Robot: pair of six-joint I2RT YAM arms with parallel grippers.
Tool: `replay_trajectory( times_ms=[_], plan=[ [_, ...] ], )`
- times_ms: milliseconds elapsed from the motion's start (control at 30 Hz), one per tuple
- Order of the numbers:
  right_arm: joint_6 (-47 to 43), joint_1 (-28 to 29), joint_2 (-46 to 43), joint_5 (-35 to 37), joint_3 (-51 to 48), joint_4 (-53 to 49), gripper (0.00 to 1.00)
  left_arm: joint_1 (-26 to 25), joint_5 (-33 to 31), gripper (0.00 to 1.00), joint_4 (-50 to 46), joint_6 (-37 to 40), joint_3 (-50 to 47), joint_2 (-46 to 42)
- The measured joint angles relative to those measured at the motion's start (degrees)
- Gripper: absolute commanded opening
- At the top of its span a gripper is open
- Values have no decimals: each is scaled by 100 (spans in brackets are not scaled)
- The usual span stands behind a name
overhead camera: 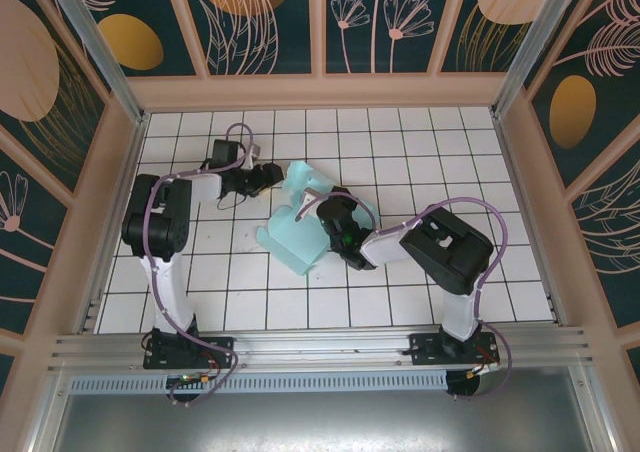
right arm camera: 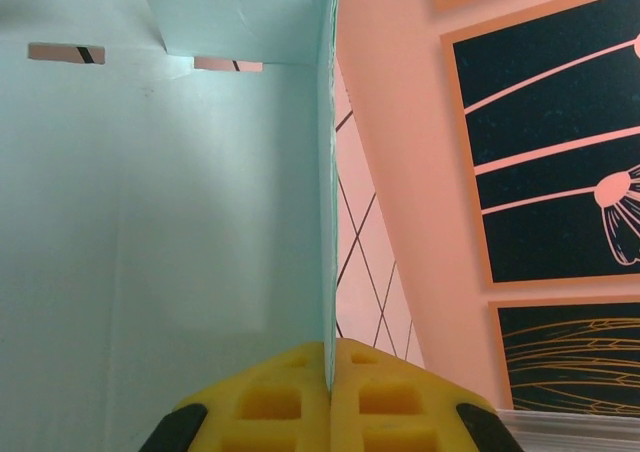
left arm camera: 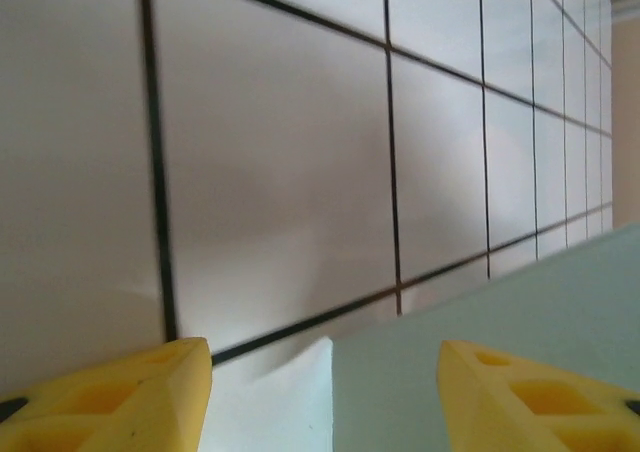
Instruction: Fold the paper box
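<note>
Centrally on the counter point(overhead camera: 200, 272), the paper box point(overhead camera: 290, 242) is seen partly folded: one wall is pinched upright by the right gripper point(right arm camera: 330, 397), the left gripper point(left arm camera: 322, 347) is held released beside it, and closing is judged outstanding.

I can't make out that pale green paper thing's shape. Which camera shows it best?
The top external view: most of the paper box shows, partly folded up. The right wrist view shows one wall's edge pinched in the right pincer; the left wrist view catches a corner.
</note>
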Motion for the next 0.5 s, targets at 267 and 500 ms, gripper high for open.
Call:
replay_trajectory(
  times_ms=[267, 500],
  plan=[
    [103, -4, -17, -20, 0, -28, 0, -221, 686, 59, 103, -7, -398, -538],
    [146, -44, -20, -107, 0, -68, 0, -219, 621, 77, 337, 98, -568, -879]
  ],
)
